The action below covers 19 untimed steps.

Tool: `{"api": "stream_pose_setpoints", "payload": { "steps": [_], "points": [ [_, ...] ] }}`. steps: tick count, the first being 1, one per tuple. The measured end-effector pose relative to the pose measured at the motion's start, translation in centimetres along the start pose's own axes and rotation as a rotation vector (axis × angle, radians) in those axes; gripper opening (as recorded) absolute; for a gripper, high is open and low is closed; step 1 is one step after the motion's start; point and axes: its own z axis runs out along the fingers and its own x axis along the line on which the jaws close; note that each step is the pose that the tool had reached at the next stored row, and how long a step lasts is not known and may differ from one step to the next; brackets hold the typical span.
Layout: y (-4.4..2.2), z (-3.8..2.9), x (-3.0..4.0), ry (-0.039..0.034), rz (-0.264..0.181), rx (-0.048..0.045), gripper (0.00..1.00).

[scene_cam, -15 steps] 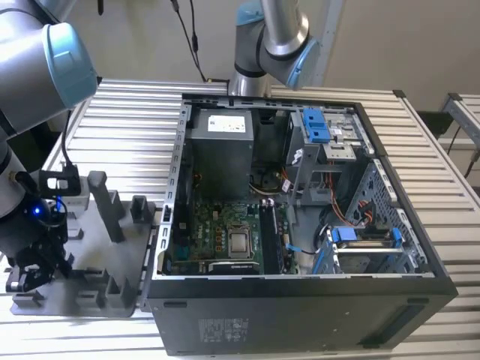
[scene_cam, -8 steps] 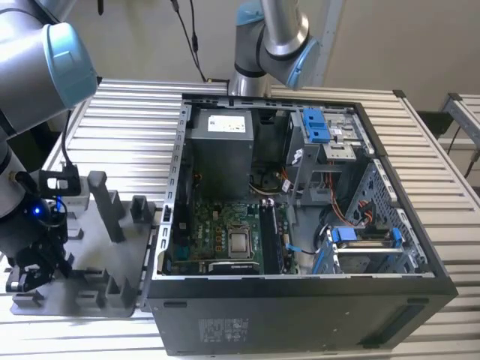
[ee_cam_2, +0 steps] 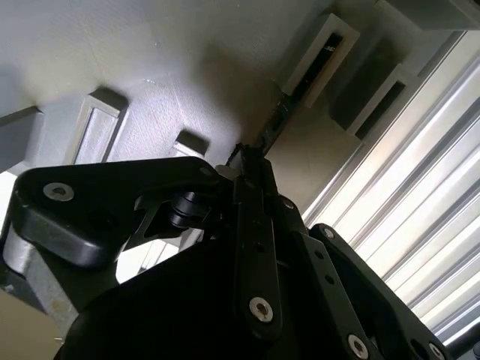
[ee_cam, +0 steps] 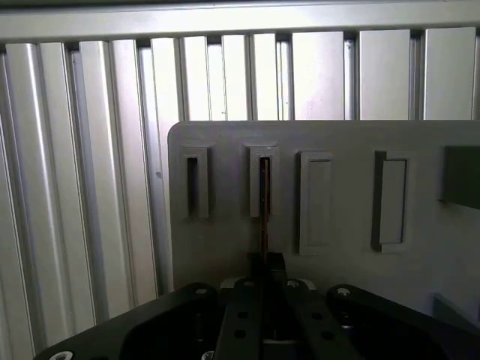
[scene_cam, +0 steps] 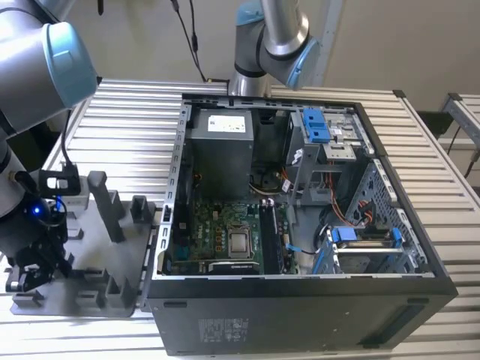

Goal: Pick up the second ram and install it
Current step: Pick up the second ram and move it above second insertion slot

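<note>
Now your gripper (ee_cam: 266,262) sits low over the grey tray (ee_cam: 345,139), jaws drawn narrow and pinching the second ram (ee_cam: 264,221), which stands edge-on with its far end in a tray slot (ee_cam: 264,174); the tray lies beside the open computer case (scene_cam: 300,319)

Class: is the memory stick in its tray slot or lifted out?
In. In the first wrist view the memory stick runs edge-on, its far end inside a slot of the grey tray, the gripper at its near end.
</note>
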Motion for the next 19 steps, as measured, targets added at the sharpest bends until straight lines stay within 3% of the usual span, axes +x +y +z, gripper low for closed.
{"api": "stream_pose_setpoints", "payload": {
  "steps": [13, 19],
  "points": [
    [-0.05, -2.91, -0.14, 0.0, 0.0, 0.0, 0.14],
    [-0.07, -3.74, -0.17, 0.0, 0.0, 0.0, 0.14]
  ]
}}
